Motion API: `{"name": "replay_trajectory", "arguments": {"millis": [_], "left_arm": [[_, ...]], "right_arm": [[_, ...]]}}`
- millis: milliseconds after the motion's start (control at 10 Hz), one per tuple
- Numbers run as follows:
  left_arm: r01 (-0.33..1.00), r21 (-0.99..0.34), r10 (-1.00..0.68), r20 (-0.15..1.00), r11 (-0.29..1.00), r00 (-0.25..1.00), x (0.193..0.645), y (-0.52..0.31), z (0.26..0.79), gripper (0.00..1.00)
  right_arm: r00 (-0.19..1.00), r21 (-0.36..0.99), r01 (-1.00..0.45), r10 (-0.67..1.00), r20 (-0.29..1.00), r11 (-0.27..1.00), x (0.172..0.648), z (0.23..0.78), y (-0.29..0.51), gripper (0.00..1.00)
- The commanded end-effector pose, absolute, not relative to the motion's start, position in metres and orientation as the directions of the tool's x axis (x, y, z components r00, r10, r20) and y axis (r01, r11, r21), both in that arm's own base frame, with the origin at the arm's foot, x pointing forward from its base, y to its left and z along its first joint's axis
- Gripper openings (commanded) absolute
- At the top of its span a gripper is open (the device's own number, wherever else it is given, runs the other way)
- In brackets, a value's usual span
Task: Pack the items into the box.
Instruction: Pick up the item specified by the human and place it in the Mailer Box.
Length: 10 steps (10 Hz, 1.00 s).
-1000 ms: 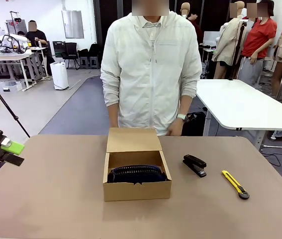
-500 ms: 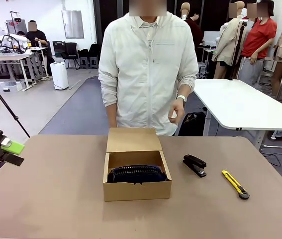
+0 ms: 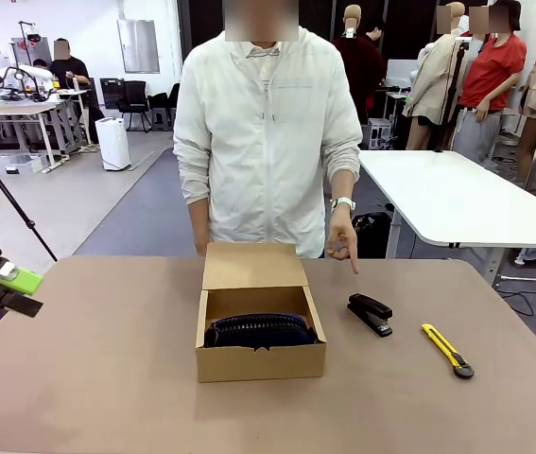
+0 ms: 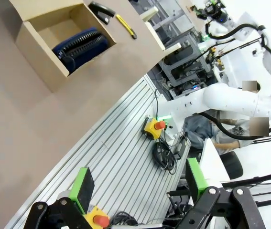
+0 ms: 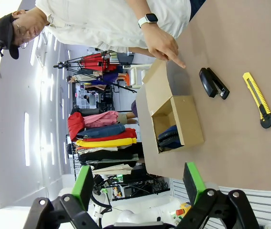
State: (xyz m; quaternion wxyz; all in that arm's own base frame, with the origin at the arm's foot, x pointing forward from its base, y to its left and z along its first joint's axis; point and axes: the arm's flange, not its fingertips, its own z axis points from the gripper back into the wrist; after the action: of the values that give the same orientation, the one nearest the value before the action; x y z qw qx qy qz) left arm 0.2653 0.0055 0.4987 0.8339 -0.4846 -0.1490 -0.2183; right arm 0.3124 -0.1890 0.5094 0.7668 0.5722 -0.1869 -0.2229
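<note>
**Person now points at the stapler; one item packed, two outstanding**

Front view: The person's hand point(image 3: 343, 246), held at waist height half a second ago, has dropped and now points a finger down toward the stapler point(image 3: 370, 314). The stapler lies on the table point(image 3: 107, 378) just right of the box point(image 3: 260, 363). The box lid stands open, and the pouch point(image 3: 260, 331) lies inside. The knife point(image 3: 447, 350) lies farther right, apart. The left gripper point(image 3: 24, 291) hangs at the table's left edge, slightly shifted.

Left wrist view: The left gripper point(image 4: 139, 183) has its jaws wide and empty, well apart from the box point(image 4: 44, 43).

Right wrist view: The right gripper point(image 5: 137, 183) has its jaws wide and empty. The finger is above the stapler point(image 5: 213, 83), not touching it.

Assessment: The gesture reads as a cue to fetch the stapler, and the right arm is better placed.
</note>
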Motion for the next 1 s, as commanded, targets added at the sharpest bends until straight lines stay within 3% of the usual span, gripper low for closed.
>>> {"name": "replay_trajectory", "arguments": {"millis": [0, 400, 600, 900], "left_arm": [[0.511, -0.756, -0.193, 0.475, 0.41, 0.858, 0.264, 0.015, 0.495, 1.0], [0.501, -0.748, -0.21, 0.457, 0.435, 0.864, 0.265, 0.01, 0.497, 1.0], [0.501, -0.748, -0.21, 0.457, 0.435, 0.864, 0.265, 0.01, 0.497, 1.0], [0.501, -0.748, -0.21, 0.457, 0.435, 0.864, 0.265, 0.01, 0.497, 1.0]], "right_arm": [[0.832, 0.965, 0.111, -0.553, 0.041, 0.239, 0.313, 0.512, -0.189, 1.0], [0.831, 0.961, 0.128, -0.556, 0.032, 0.246, 0.312, 0.509, -0.189, 1.0], [0.922, 0.807, 0.118, -0.366, 0.127, 0.579, 0.372, 0.509, -0.092, 1.0], [0.945, 0.508, -0.062, -0.113, 0.307, 0.859, 0.398, 0.482, 0.019, 1.0]]}}
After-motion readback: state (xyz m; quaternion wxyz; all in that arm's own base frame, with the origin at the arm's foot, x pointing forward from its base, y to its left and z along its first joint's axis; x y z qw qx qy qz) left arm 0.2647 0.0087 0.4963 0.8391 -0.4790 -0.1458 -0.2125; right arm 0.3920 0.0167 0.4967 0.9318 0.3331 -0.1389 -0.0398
